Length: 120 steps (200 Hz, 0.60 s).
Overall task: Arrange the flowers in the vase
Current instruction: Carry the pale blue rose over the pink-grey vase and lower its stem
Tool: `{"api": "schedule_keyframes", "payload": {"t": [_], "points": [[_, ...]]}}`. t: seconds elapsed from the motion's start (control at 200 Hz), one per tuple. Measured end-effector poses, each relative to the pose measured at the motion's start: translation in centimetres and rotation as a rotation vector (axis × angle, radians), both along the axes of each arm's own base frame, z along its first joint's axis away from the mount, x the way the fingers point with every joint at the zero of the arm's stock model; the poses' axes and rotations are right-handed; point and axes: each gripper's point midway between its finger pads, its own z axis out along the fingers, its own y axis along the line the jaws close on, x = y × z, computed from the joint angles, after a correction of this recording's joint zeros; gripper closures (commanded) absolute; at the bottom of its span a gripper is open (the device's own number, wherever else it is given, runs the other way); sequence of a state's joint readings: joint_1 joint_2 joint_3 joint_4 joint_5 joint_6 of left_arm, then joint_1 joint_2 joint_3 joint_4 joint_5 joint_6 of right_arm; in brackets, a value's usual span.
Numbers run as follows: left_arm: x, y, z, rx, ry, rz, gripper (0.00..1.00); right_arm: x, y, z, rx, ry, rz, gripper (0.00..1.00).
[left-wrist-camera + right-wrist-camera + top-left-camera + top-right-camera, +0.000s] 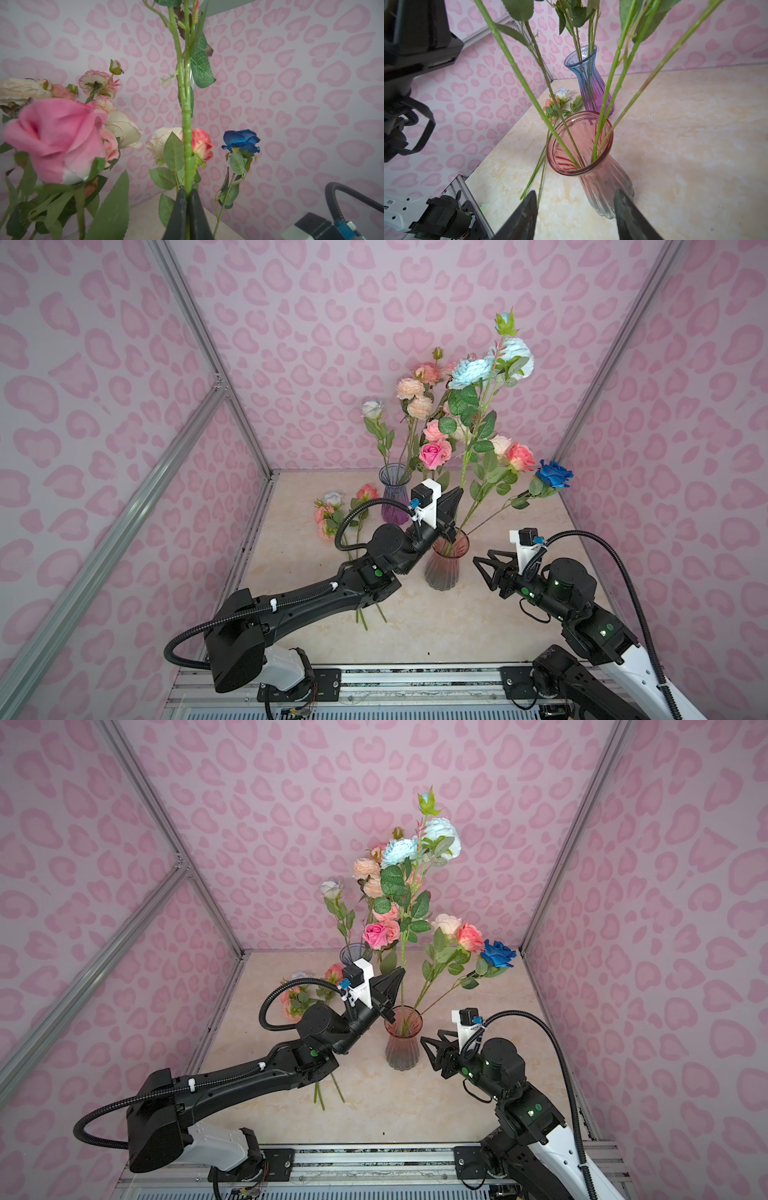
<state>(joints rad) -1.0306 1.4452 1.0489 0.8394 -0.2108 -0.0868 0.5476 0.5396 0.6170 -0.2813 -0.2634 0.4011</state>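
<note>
**Left claw [460, 490] clamped on a pale blue peony stem [187, 124] above the pink vase [442, 572]; right claw [482, 574] half-spread and empty beside it.**

At far left, a few loose flowers [332, 512] lie flat on the marbled worktop [415, 626], their stems running under the left arm. Just beyond them, a purple-blue vase [394, 499] stands upright with pink, peach and cream blooms [434, 454]. In the left wrist view, the left claw's fingers [180, 207] press together on the thick green stem. Its pale blue heads [471, 373] rise high overhead, and the right wrist view shows its foot inside the pink vase's mouth. That vase also holds a coral rose [519, 456] and a deep blue rose [552, 475] leaning out rightward. The right claw sits just right of the vase and does not touch it.
</note>
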Motion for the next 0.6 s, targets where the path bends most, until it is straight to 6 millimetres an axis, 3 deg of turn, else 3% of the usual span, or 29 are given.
{"api": "schedule_keyframes", "payload": {"t": [0.27,0.6], "points": [[0.1,-1.3,-4.1,0.033,0.097,-0.011,0.97,0.1,0.1,-0.1,0.004,0.007,0.000,0.40],[-0.2,-1.4,-7.4,0.076,0.167,0.010,0.94,0.1,0.2,-0.3,0.003,0.011,0.004,0.40]]}}
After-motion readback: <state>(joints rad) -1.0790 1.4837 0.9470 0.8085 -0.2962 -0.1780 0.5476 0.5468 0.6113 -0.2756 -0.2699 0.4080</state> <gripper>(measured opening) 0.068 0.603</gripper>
